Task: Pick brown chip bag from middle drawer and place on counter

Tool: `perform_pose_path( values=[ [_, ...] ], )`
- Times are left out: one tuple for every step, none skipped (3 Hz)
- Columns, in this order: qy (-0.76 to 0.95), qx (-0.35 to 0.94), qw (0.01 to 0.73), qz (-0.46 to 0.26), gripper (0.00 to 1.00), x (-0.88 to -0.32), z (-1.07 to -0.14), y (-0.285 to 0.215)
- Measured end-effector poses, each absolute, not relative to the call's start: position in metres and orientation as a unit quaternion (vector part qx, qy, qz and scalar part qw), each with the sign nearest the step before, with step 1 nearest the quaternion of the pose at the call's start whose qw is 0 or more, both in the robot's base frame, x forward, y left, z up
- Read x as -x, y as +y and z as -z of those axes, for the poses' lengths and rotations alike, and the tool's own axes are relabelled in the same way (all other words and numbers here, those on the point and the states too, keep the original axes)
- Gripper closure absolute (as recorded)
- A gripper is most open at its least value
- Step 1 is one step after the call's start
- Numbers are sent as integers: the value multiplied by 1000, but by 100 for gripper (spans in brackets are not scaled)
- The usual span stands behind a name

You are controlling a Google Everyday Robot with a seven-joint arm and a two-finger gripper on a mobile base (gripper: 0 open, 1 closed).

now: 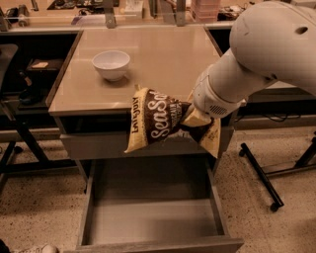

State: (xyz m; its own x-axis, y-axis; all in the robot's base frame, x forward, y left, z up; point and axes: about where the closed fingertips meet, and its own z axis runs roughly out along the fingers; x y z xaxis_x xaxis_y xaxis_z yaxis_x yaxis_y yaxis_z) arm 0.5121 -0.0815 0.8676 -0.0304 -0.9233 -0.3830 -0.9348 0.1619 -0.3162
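The brown chip bag [157,120] with white "Sea Salt" script hangs in the air in front of the cabinet, at the level of the counter's front edge. My gripper [191,116] is shut on the bag's right end; my white arm [256,54] comes in from the upper right and hides most of the fingers. The middle drawer [153,220] stands pulled open below the bag, and its grey floor is bare. The beige counter [158,54] lies just behind the bag.
A white bowl [111,64] stands on the left half of the counter. A cluttered bench with metal posts [108,15] runs along the back. A dark chair [10,99] is at the left, and a black wheeled stand leg [260,176] lies on the floor at the right.
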Motion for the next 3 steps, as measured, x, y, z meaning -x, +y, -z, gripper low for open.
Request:
perform_pose_path(
  values=[
    [719,642,266,-15,100,-530,-875,-82],
    [722,638,267,-12,100,-571,-887,-86],
    [722,638,267,4,100,-618,-912,-89]
  ],
)
